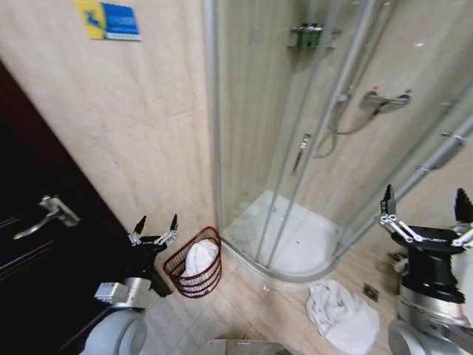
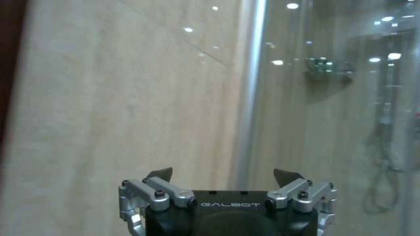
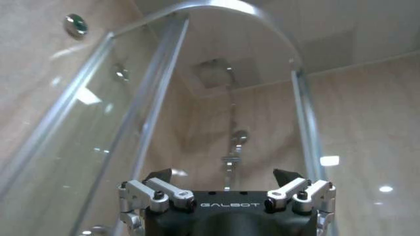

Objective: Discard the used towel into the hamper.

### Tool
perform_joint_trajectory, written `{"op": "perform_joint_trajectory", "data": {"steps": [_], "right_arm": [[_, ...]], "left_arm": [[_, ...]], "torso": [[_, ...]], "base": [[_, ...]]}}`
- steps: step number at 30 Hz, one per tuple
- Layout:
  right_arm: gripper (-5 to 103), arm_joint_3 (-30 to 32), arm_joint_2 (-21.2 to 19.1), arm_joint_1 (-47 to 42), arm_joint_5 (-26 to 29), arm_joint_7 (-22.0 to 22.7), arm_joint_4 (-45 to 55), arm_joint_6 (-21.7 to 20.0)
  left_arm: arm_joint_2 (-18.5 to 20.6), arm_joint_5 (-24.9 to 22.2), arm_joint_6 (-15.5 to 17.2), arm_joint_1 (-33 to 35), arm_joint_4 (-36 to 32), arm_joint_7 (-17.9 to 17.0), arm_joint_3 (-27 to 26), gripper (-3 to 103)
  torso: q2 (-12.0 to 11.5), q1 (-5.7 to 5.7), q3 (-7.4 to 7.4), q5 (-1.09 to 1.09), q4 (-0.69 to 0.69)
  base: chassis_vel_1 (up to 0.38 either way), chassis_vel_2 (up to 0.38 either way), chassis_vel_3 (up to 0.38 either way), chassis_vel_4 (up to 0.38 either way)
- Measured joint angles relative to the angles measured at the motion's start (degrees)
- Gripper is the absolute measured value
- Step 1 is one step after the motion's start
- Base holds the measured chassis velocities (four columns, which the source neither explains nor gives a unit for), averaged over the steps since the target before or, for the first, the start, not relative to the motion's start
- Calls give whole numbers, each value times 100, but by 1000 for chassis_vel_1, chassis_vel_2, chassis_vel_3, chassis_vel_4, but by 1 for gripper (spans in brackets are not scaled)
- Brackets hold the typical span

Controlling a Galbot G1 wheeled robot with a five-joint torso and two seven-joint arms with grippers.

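Beige bathroom tile surrounds a curved glass shower stall (image 1: 310, 148). On the floor against the wall, the hamper (image 1: 194, 263) holds a white towel (image 1: 199, 257), just right of the left gripper (image 1: 156, 229), spread wide and empty. Another towel (image 1: 341, 316) lies crumpled near the right gripper (image 1: 425, 208), equally agape, holding nothing. Both wrists read "GALBOT".

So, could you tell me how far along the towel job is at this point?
A white towel already sits in the hamper by the wall. Nothing is in hand: the left gripper hovers beside the hamper and the right gripper is raised on the right, both with jaws open and empty. Another white towel lies crumpled on the floor by the shower tray, so that one looks left to collect.
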Motion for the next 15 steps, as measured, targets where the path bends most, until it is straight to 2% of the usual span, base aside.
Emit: {"op": "perform_joint_trajectory", "data": {"steps": [6,15], "right_arm": [[100,-6,-9,14,56,7,-1,-35],[100,-20,-19,87,66,25,0,-35]], "left_arm": [[0,0,0,0,0,0,0,100],[1,0,0,0,0,0,0,100]], "torso": [[0,0,0,1,2],[0,0,0,0,2]], "base": [[-49,-61,-69,-34],[-30,-35,37,28]]}}
